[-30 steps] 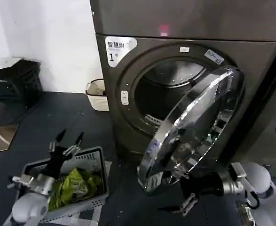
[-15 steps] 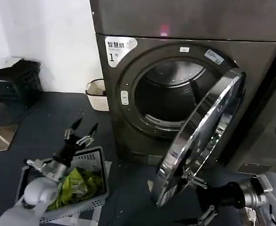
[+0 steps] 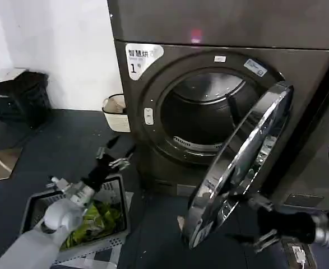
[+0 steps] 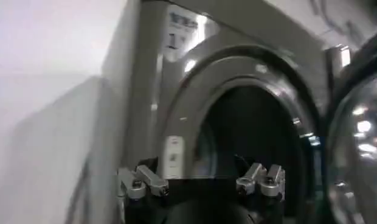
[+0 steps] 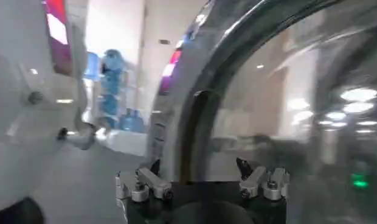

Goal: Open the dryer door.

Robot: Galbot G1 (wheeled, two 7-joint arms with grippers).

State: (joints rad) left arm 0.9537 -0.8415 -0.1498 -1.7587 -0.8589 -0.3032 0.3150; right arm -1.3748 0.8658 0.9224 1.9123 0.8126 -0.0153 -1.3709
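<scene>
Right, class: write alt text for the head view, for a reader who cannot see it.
A dryer door with a chrome ring hangs swung wide open, showing the dark drum. The right gripper, open, sits by the door's lower edge; the left gripper, open, is raised above a laundry basket.

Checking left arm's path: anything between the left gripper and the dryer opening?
Nothing. In the head view, bare dark floor separates the left gripper from the dryer; the dryer door hangs open to the right.

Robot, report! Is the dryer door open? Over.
Left gripper open, raised above the laundry basket. Right gripper open, beside the dryer door. Door swung wide open. Nothing blocking the drum opening.
</scene>
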